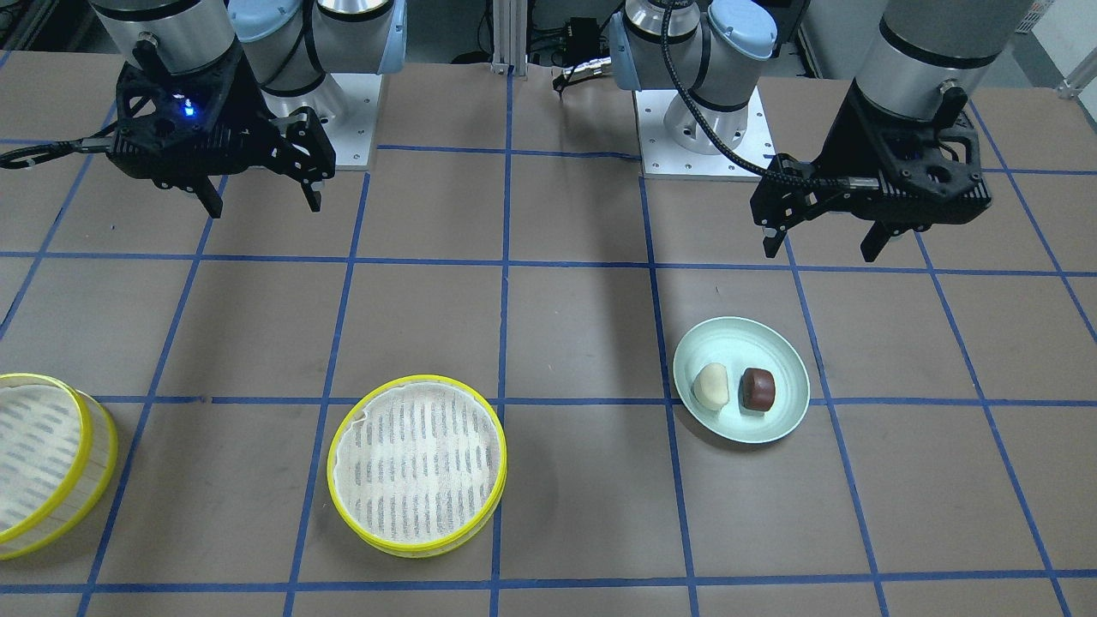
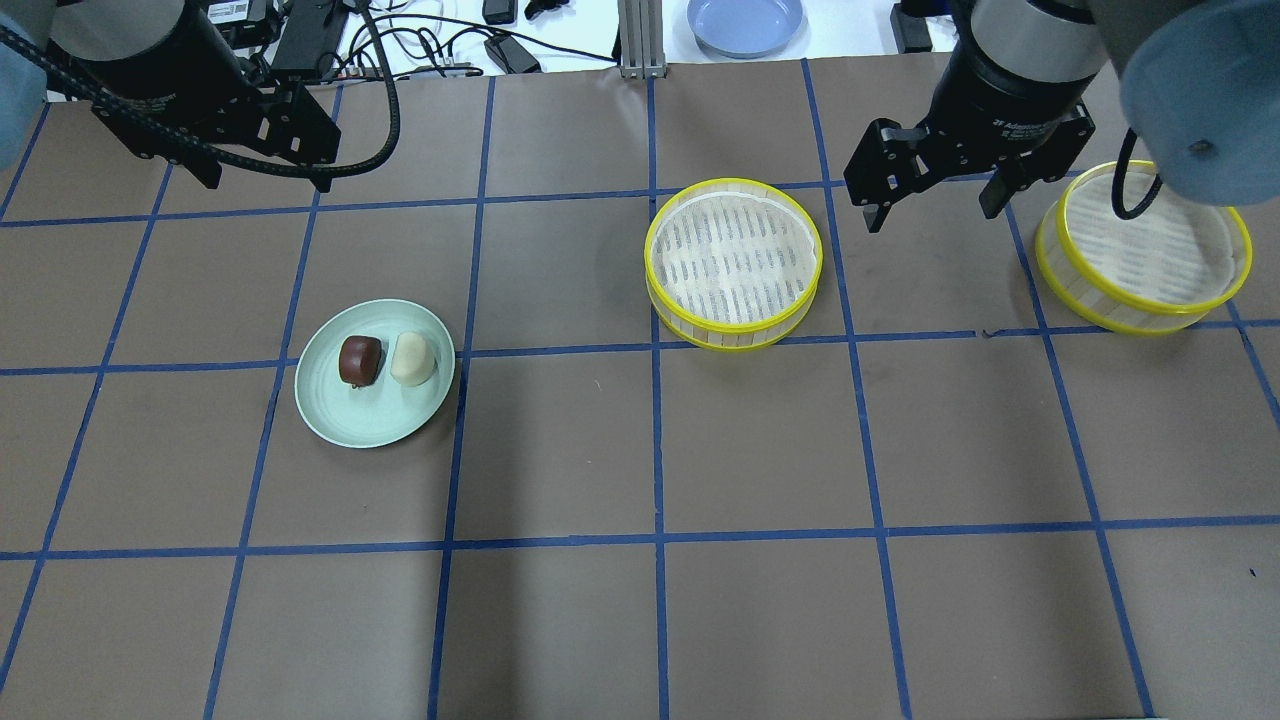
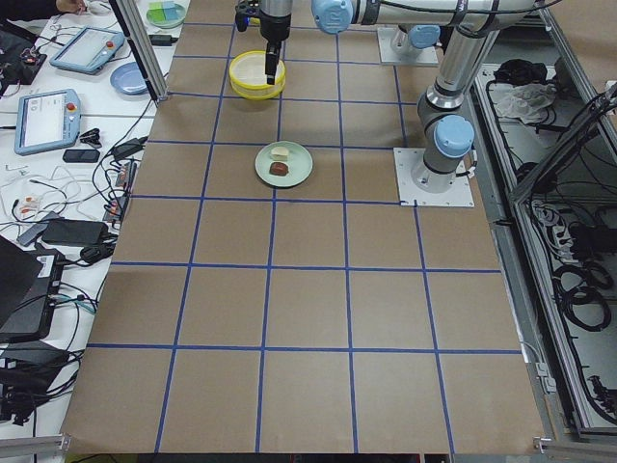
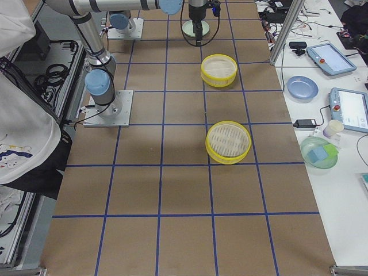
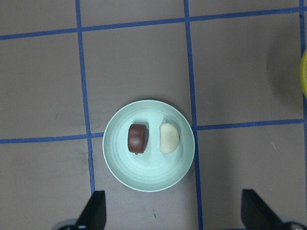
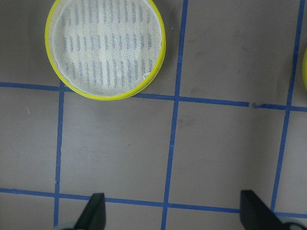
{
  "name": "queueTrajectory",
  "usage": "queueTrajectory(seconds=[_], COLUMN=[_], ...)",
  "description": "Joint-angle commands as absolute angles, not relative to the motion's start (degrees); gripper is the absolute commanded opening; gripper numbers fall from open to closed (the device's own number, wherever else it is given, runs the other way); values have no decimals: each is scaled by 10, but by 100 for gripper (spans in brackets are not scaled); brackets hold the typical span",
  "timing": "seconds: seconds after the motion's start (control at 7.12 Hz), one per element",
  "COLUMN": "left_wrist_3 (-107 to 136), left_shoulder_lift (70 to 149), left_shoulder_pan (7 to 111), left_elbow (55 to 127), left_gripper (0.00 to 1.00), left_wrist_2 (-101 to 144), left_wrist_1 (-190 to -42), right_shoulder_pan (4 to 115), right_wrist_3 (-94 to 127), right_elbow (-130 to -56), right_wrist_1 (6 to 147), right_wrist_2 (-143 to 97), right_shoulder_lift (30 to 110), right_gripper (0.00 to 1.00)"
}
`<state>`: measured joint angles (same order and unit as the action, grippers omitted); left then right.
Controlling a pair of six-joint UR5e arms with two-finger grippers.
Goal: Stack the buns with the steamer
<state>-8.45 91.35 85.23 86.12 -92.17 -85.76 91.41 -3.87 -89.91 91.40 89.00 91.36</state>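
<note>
The front view's edge crops the outer steamer tray.

The surface has a matt, smooth, brown paper-like covering crossed by blue tape lines. The pale green plate looks smooth and softly glossy. The cream-white bun is matt; the reddish-brown bun has a faint sheen. The middle steamer tray and the outer steamer tray show glossy plastic-looking yellow rims, see-through yellowish sides and white woven mesh floors.

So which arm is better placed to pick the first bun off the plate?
Left. The left gripper hangs open near the plate, white bun and brown bun in its wrist view; the right gripper is over by a steamer tray.
</note>
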Motion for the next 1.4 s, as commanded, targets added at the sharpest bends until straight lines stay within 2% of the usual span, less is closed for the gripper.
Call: queueTrajectory(seconds=[0.0,0.42,0.7,0.84,1.26], left_wrist_3=[-84,-93,-96,-125,-171], left_shoulder_lift=[911,927,956,971,1045], left_shoulder_pan=[853,846,846,844,844], left_elbow=[864,890,965,999,1011], left_gripper=[100,100,100,100,100], left_wrist_2=[-919,-919,-902,-902,-903], left_wrist_1=[-858,-850,-741,-701,-688], right_shoulder_pan=[914,911,887,839,662], right_wrist_3=[-38,-46,-61,-61,-97], right_elbow=[-899,-899,-898,-898,-897], right_wrist_1=[915,915,920,923,963], right_wrist_2=[890,889,896,884,894], right_shoulder_lift=[913,911,891,874,858], right_gripper=[100,100,100,100,100])
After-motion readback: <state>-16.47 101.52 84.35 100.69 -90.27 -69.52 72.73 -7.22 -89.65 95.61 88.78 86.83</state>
